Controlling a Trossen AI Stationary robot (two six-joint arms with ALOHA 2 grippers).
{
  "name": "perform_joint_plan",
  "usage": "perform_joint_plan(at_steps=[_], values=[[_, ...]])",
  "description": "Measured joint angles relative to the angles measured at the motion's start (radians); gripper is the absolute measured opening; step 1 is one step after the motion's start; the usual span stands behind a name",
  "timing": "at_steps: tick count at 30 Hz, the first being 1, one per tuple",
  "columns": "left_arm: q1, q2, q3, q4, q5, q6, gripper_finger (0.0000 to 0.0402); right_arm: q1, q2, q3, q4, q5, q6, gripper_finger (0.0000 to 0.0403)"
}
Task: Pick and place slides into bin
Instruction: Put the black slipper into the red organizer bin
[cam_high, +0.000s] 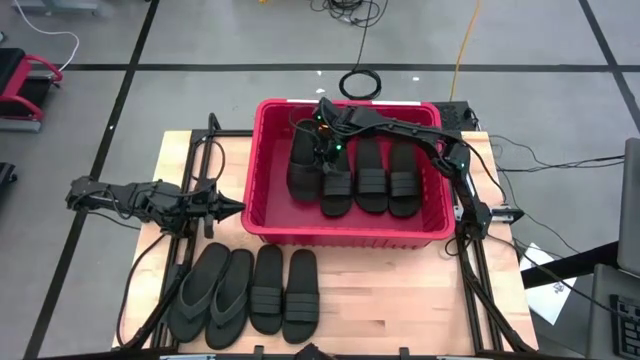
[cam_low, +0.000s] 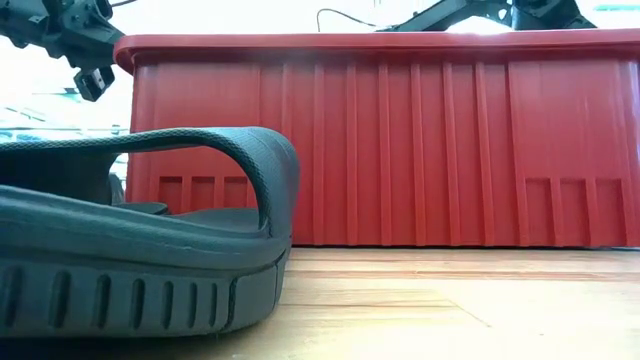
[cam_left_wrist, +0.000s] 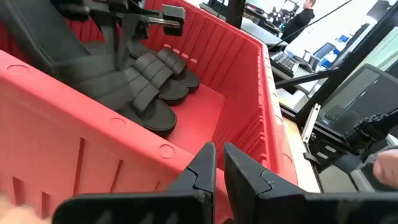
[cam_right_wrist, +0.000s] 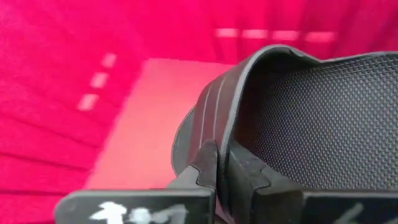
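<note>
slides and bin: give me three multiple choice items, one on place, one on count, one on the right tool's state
1. Where is the right tool?
A. over the bin
B. over the bare table
C. beside the left arm

2. How many slides lie on the table in front of the bin?
A. two
B. four
C. six

3. The right tool is:
A. open and empty
B. shut on a slide
C. out of view

Answers:
1 A, the high view shows it inside the bin's rim.
2 B, four lie side by side.
3 B, the right wrist view shows its fingers clamped on a slide's strap edge.
</note>
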Motion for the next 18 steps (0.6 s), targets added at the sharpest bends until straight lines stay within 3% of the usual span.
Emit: perform_joint_plan(at_steps=[9,14,18], values=[[0.000,0.000,0.000,0.000,-0.008,-0.025,0.0026,-0.002,0.075,0.000,-0.030,-0.155,-0.002,0.0004],[0.000,0.000,0.000,0.000,-0.008,-0.034,0.0026,0.000,0.093,0.000,0.020,-0.104,0.003,0.0004],[0.000,0.000,0.000,0.000,-0.008,-0.048,0.0026,-0.001,0.090,0.002,0.054,-0.127,-0.020,0.0004]])
